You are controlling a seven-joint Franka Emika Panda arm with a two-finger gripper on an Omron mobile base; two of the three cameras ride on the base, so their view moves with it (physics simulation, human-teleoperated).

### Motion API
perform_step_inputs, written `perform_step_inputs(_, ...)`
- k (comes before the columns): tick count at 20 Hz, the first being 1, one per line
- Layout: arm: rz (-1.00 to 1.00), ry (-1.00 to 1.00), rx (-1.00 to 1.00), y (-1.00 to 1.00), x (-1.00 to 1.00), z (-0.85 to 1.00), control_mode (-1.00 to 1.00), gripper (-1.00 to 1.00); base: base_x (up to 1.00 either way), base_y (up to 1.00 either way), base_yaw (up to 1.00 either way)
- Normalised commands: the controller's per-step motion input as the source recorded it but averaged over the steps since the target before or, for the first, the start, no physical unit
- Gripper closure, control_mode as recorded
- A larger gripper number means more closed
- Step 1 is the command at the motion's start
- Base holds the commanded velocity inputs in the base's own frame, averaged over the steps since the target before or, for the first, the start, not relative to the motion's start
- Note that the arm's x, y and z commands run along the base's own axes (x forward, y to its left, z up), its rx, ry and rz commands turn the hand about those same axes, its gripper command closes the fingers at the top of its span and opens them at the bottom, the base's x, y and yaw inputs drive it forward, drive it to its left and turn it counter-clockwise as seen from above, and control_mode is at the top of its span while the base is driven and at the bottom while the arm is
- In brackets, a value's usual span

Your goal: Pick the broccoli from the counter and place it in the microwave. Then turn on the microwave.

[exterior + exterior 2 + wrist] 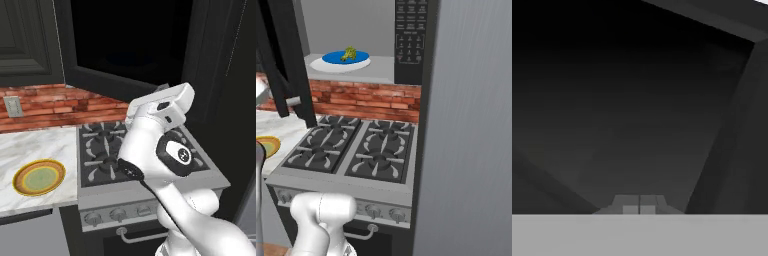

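The broccoli [349, 52] lies on a blue plate [338, 58] on the white turntable inside the microwave [356, 30], whose button panel [408, 40] is on the right. The microwave door [110, 82] stands open, swung out to the left [286, 65]. My gripper [639, 206] is shut with nothing in it, its tips together and pointing close at the dark glass of that door. The arm [150, 145] reaches up over the stove towards the door. The marble counter [30, 145] lies to the left.
A black gas stovetop [356, 150] with knobs along its front sits under the microwave. A yellow plate [39, 177] rests on the counter. A brick backsplash [60, 105] runs behind. A tall grey panel [471, 130] closes off the right side.
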Motion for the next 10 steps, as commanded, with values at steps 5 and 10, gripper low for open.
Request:
perform_step_inputs(5, 0.39, 0.16, 0.15, -0.32, 0.28, 0.06, -1.00, 1.00, 0.00, 0.00, 0.00)
perform_step_inputs(10, 0.41, 0.16, 0.14, -0.28, 0.23, 0.05, -1.00, 1.00, 0.00, 0.00, 0.00)
